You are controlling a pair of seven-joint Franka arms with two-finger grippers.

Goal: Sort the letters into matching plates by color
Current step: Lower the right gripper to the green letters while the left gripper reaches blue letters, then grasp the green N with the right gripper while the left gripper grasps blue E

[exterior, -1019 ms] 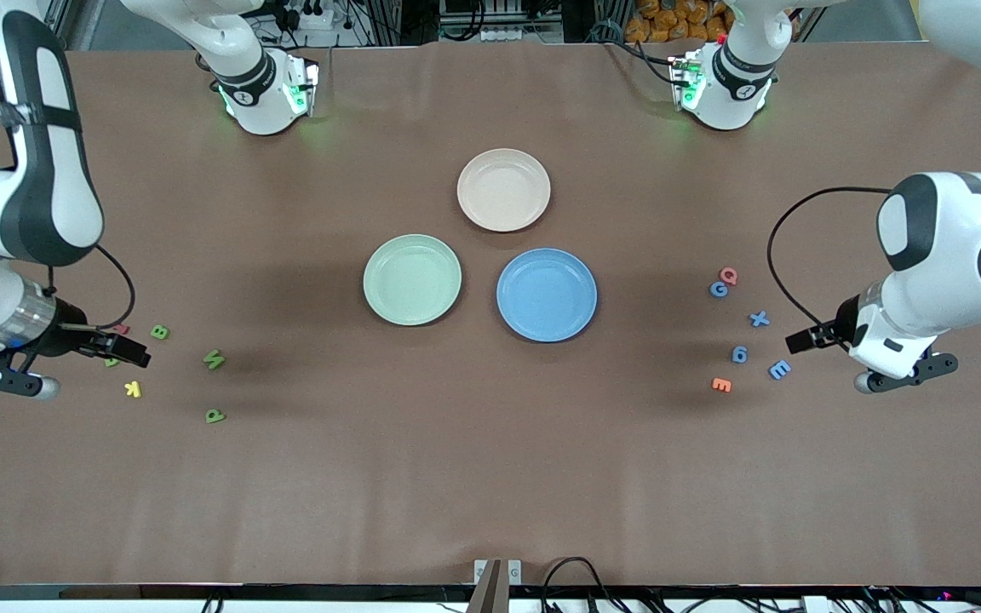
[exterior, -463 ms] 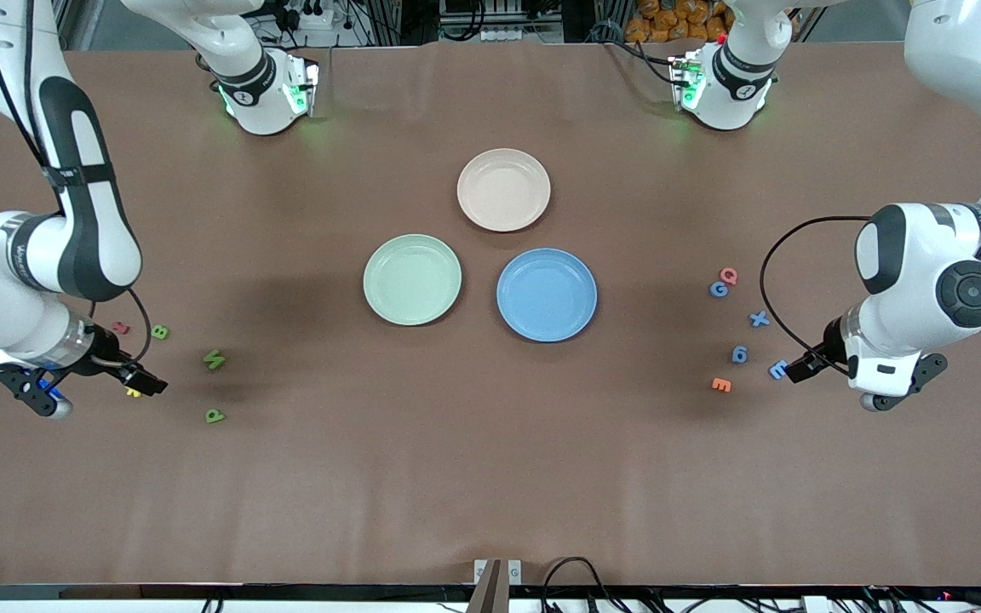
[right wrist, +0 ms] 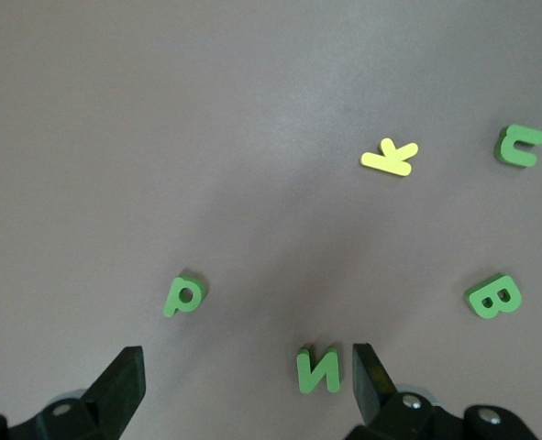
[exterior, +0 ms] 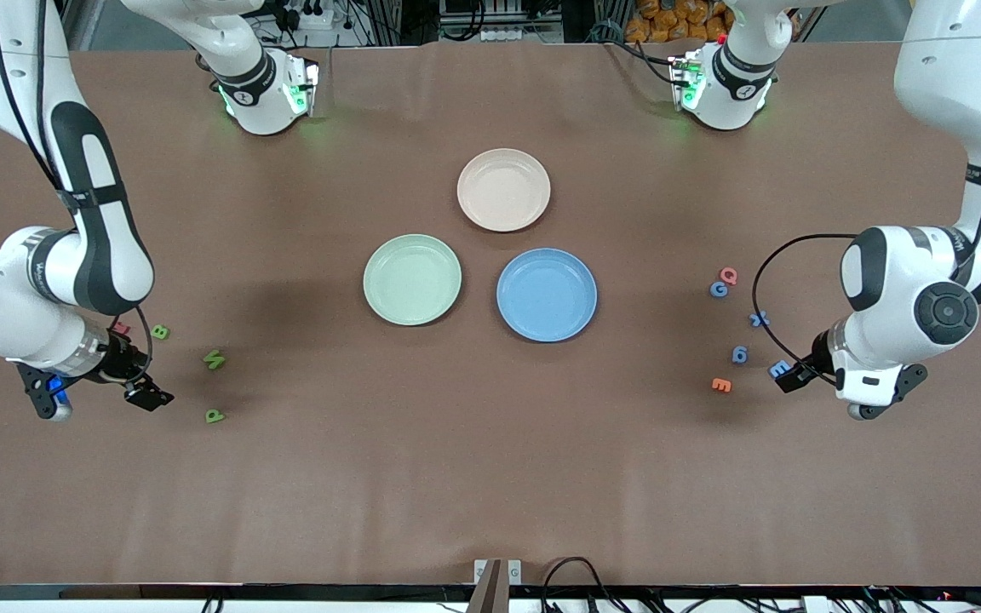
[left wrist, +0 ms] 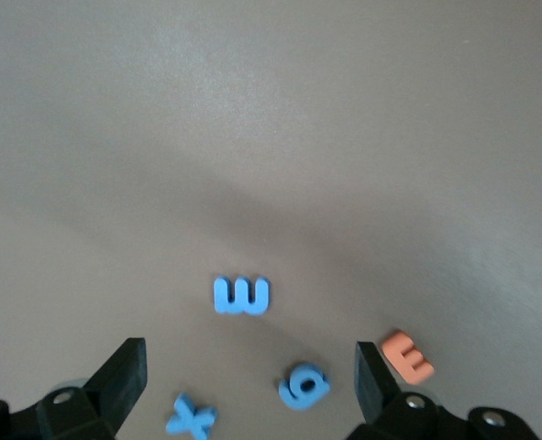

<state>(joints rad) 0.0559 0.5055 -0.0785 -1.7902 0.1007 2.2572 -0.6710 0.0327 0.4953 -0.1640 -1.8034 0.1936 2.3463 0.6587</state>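
Matte brown table [exterior: 490, 460] (faintly creased); left gripper [left wrist: 250, 390] jaws open over blue E [left wrist: 241, 296], right gripper [right wrist: 243, 390] jaws open above green N [right wrist: 318, 368]

Brown table [exterior: 490, 460] carries three plates [exterior: 412, 279] (mint, blue, cream) and scattered letters [exterior: 215, 360] near both ends

1. In the front view the right gripper [exterior: 148, 397] covers the yellow K [right wrist: 390, 157]; the green u [right wrist: 518, 145] is hidden under that arm too.
2. The pink letter [exterior: 122, 327] shows only an edge beside the arm; its shape is unreadable.
3. The left gripper [exterior: 788, 377] overlaps the blue E [exterior: 779, 369]; a cable crosses the blue X [exterior: 760, 319].
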